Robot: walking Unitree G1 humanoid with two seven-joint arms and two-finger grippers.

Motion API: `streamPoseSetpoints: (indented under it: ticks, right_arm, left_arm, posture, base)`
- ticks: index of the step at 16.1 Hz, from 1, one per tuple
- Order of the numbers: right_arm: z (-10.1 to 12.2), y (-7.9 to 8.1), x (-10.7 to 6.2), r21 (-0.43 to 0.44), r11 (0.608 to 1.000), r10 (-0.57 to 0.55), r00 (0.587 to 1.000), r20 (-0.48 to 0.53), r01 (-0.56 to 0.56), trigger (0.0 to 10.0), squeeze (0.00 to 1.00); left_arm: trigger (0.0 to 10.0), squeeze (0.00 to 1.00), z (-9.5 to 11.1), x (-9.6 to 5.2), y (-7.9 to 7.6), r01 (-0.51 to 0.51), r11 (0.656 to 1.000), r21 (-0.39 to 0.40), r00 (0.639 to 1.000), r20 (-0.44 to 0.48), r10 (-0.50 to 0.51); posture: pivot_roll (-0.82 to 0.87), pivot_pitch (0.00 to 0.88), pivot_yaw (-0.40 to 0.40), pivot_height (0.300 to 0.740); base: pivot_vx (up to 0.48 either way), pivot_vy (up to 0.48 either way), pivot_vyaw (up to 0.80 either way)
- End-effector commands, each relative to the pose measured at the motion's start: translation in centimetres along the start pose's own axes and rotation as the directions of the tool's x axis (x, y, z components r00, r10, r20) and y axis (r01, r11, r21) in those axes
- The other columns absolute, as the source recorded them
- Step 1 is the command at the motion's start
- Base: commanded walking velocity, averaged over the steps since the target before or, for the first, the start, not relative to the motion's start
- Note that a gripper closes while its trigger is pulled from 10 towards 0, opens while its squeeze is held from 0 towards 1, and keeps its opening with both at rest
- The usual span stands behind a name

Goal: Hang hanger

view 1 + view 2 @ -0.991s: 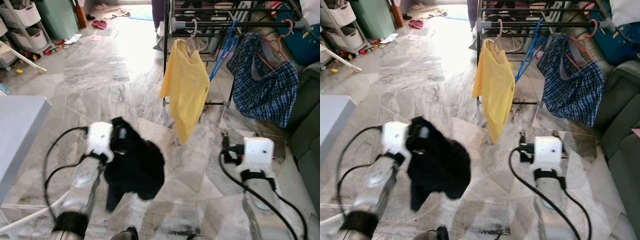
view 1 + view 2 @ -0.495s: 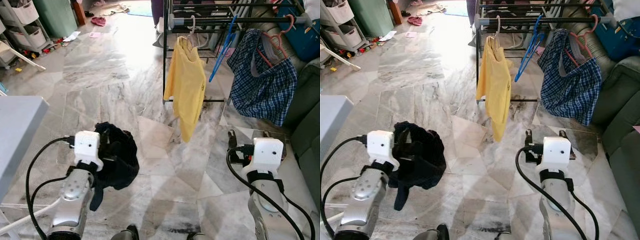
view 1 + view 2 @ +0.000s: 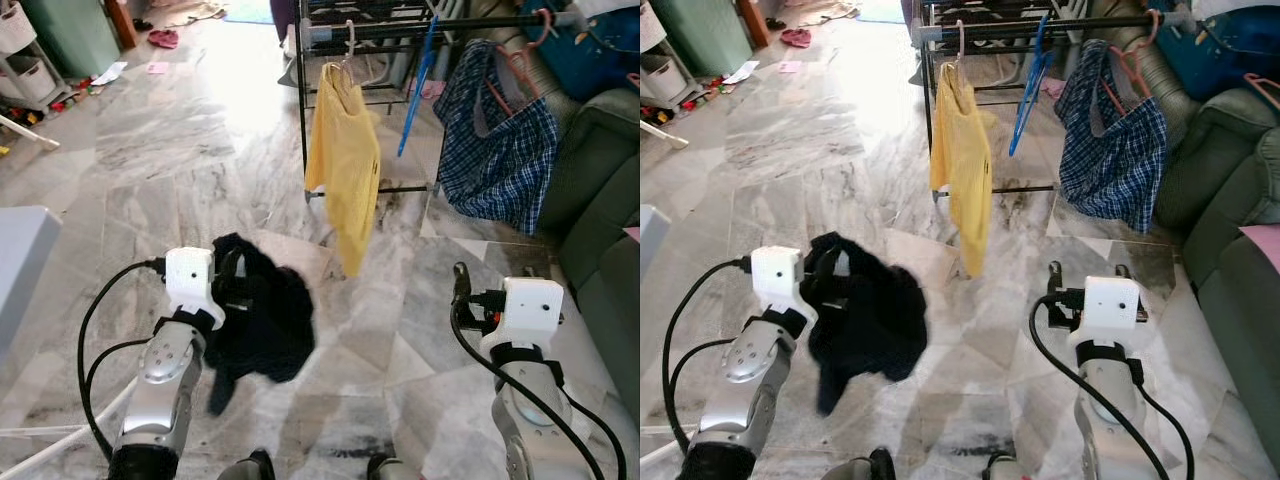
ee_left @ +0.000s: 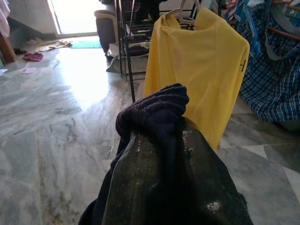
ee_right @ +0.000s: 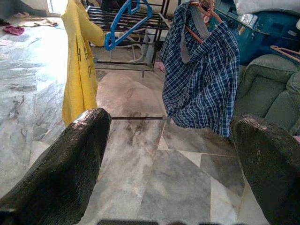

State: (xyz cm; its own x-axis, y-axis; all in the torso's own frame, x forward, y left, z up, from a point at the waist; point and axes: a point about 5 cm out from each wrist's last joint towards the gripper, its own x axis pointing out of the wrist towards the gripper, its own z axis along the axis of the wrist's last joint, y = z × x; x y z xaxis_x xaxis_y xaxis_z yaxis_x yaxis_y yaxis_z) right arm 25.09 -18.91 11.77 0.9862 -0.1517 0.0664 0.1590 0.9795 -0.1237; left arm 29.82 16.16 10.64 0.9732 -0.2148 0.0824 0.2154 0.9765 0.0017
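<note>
Gripping dark garment (image 3: 262,320), left gripper (image 3: 228,290) had fingers pinched on it, held low over marble floor (image 3: 150,170). Right gripper (image 5: 168,154) spread wide, holding nothing. Yellow shirt (image 3: 343,170), blue hanger (image 3: 1028,72), plaid shirt (image 3: 495,160) hung on black rack (image 3: 420,25) ahead.

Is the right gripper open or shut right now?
Open. The right gripper holds nothing: in its wrist view the two black fingers stand wide apart, with bare marble floor and the checked shirt showing between them.
</note>
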Motion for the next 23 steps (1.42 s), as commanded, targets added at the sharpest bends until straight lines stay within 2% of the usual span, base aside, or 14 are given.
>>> streamPoseSetpoints:
  ticks: [1, 3, 12, 18, 23]
  right_arm:
    - [0.5, 0.1, -0.1, 0.002, 1.0, 0.006, 1.0, 0.022, -0.006, 10.0, 0.0]
    - [0.7, 0.1, 0.0, -0.002, 1.0, 0.005, 1.0, 0.027, -0.005, 10.0, 0.0]
    - [0.6, 0.4, 0.5, 0.006, 1.0, 0.002, 1.0, 0.019, -0.002, 10.0, 0.0]
    - [0.6, 0.3, 0.6, 0.01, 1.0, -0.017, 1.0, 0.017, 0.017, 10.0, 0.0]
    - [0.4, 0.5, 0.5, 0.008, 1.0, -0.021, 1.0, 0.009, 0.021, 10.0, 0.0]
  left_arm:
    - [10.0, 0.0, 0.2, 0.4, -0.3, 0.007, 1.0, -0.012, 1.0, 0.009, -0.007]
    - [10.0, 0.0, 0.4, 0.7, -1.1, 0.041, 0.999, -0.024, 0.999, 0.02, -0.041]
    - [10.0, 0.0, 0.3, 0.8, -1.7, 0.08, 0.996, -0.038, 0.997, 0.026, -0.079]
    - [10.0, 0.0, 0.4, 0.9, -2.0, 0.1, 0.994, -0.036, 0.995, 0.027, -0.1]
    - [10.0, 0.0, 0.3, 0.9, -2.3, 0.113, 0.993, -0.041, 0.993, 0.027, -0.112]
  posture:
    - [-0.16, 0.192, 0.071, 0.74]
    - [-0.16, 0.19, 0.071, 0.74]
    - [-0.16, 0.19, 0.074, 0.74]
    - [-0.16, 0.191, 0.085, 0.74]
    - [-0.16, 0.191, 0.084, 0.74]
  base:
    - [0.255, 0.0, 0.0]
    - [0.276, 0.0, 0.0]
    - [0.346, 0.0, 0.0]
    - [0.37, 0.0, -0.56]
    - [0.364, 0.06, 0.0]
